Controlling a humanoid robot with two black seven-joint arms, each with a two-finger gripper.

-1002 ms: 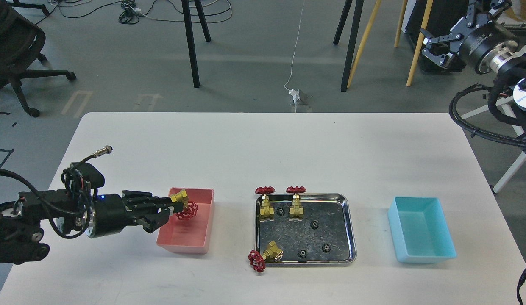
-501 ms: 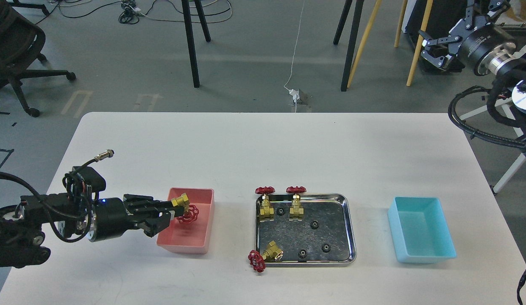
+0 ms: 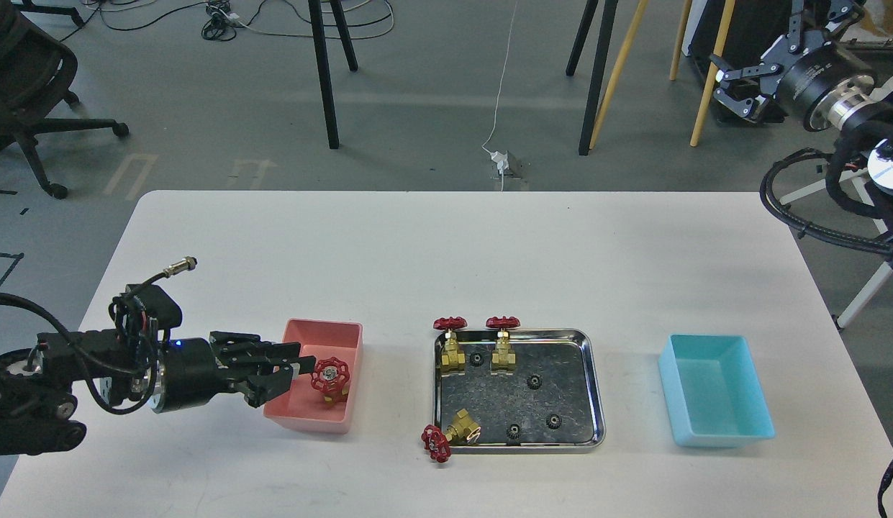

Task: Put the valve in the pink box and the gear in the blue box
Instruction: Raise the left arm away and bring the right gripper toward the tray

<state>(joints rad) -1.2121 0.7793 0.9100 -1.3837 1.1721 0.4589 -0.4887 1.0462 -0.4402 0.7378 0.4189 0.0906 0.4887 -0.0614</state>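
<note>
Resting inside the pink box (image 3: 324,345), handwheel up, the valve (image 3: 329,378) sits free of the left tool (image 3: 288,364). Fingers parted, nothing held; tips just beside the valve, over the box's left wall. Judged as a completed release: box walls contain the part, so no further support needed.

Valve orientation:
1. Red handwheel faces upward, toward the head view.
2. Brass body below the wheel, mostly hidden.
3. Long axis judged roughly vertical, slightly tilted; exact lean cannot be told.

Remaining stock on the steel tray (image 3: 591,388), centre of worktop (image 3: 446,252):
1. 2 valves lying flat at the tray's far-left edge, handwheels above the rim.
2. 1 valve lying across the near-left corner, wheel overhanging onto the worktop.
3. Several small black gears, e.g. 1 gear (image 3: 535,380) near tray centre, lying flat.

Blue box (image 3: 716,388) on the far right, apparently holding nothing. Right tool (image 3: 734,79) raised well beyond the worktop, fingers spread, nothing gripped. Judged next need: gear transfer to the blue box.
</note>
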